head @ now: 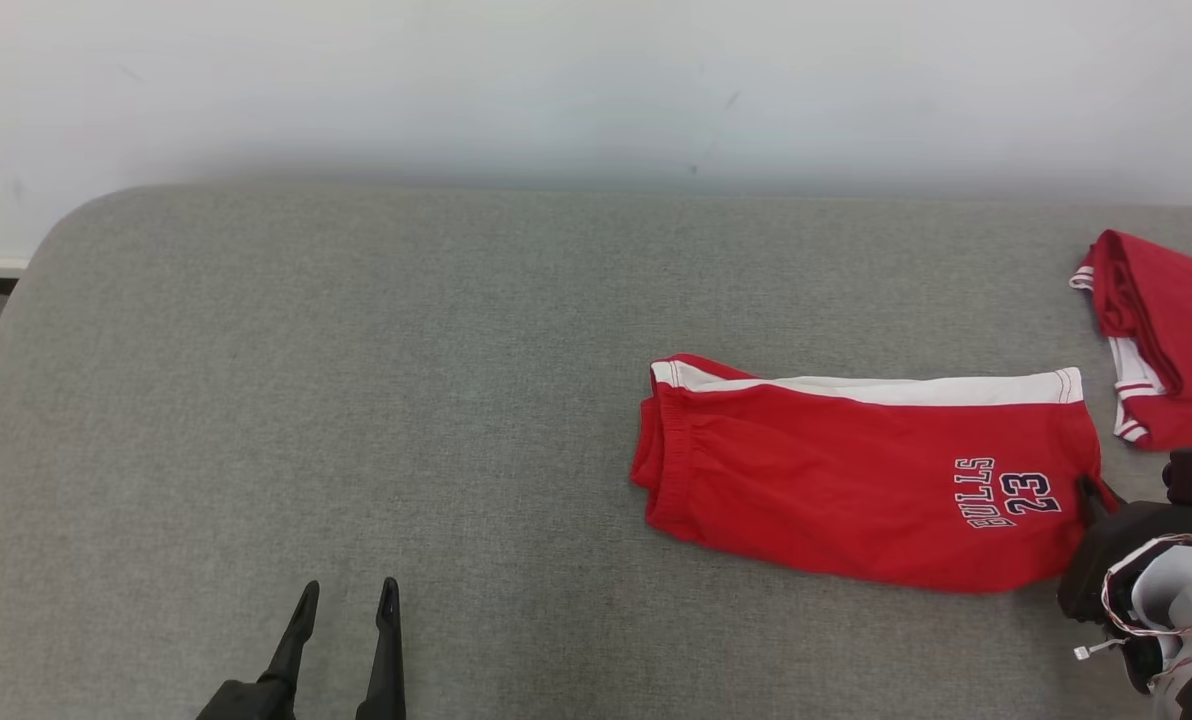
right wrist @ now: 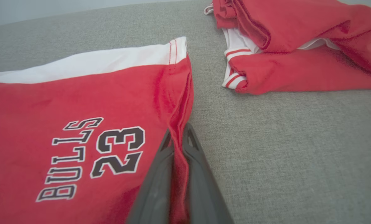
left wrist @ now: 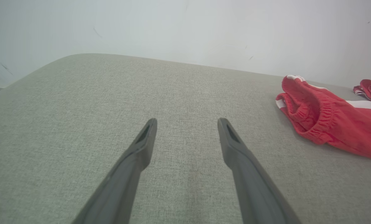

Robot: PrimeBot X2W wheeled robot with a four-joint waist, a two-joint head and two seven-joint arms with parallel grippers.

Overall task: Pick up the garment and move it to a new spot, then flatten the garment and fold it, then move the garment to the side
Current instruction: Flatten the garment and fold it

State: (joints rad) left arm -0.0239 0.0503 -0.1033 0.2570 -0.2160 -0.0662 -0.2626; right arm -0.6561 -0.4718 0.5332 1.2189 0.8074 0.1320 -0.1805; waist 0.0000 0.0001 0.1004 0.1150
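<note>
Where we grip: our right gripper (right wrist: 178,137) is clamped on the right edge of the red shorts (right wrist: 79,102).
Our left gripper (left wrist: 187,124): fingers spread, holding nothing, above bare grey cushion (head: 356,350).
Where the shorts lie: flat on the cushion, toward our right.
Beyond them: another red garment (right wrist: 297,62), bunched, near but apart.

The red Bulls 23 shorts (head: 856,480) lie folded flat on the grey fabric surface (head: 356,380); the right gripper (head: 1091,492) touches their right hem; another red garment (head: 1171,340) lies just beyond that hem; the left gripper (head: 346,600) is well left of the shorts, fingers parted.
</note>
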